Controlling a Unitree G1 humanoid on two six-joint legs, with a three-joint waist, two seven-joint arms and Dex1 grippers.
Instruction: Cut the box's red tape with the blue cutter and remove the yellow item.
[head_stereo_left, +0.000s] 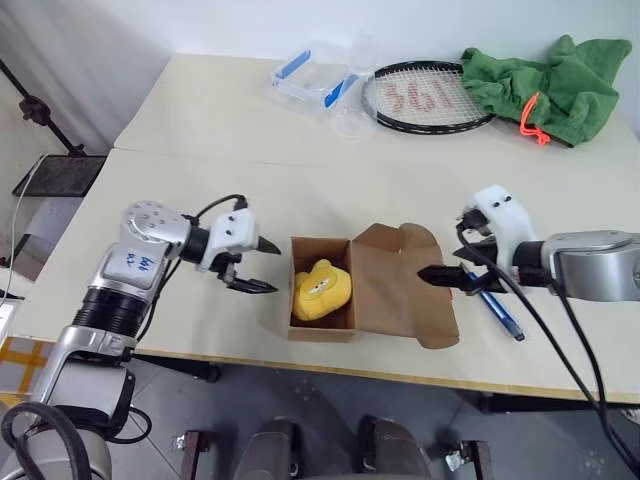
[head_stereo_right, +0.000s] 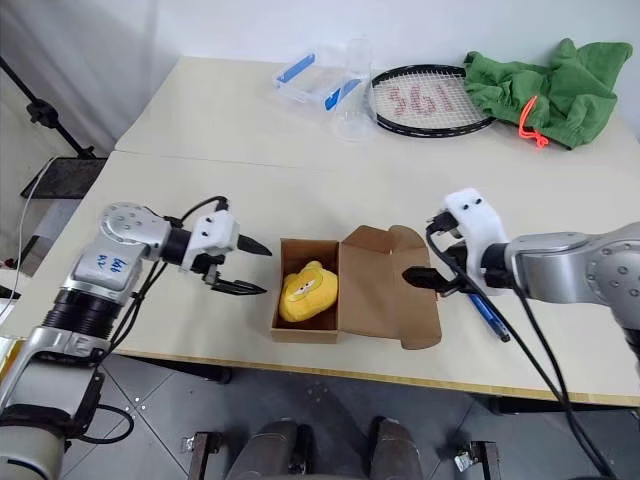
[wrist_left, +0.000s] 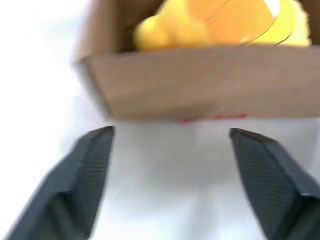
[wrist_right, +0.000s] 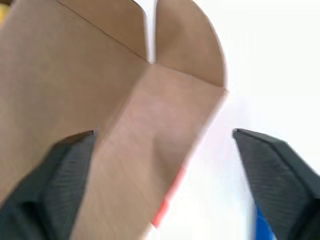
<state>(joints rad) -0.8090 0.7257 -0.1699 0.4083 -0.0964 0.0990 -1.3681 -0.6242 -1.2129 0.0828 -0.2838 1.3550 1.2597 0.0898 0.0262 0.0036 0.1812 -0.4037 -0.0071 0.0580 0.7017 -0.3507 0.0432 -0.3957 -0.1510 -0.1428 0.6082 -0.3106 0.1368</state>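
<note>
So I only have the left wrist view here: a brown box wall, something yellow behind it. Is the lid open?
Observer: Yes, the box is open, its lid folded flat toward the robot's right.
Operator: And the yellow thing?
Observer: The yellow item sits inside the box, not yet taken out.
Operator: Where's the cutter?
Observer: The blue cutter lies on the table beside the lid, under the right gripper.
Operator: Is that gripper holding anything?
Observer: No, its fingers stand apart around the lid's edge, gripping nothing.
</note>
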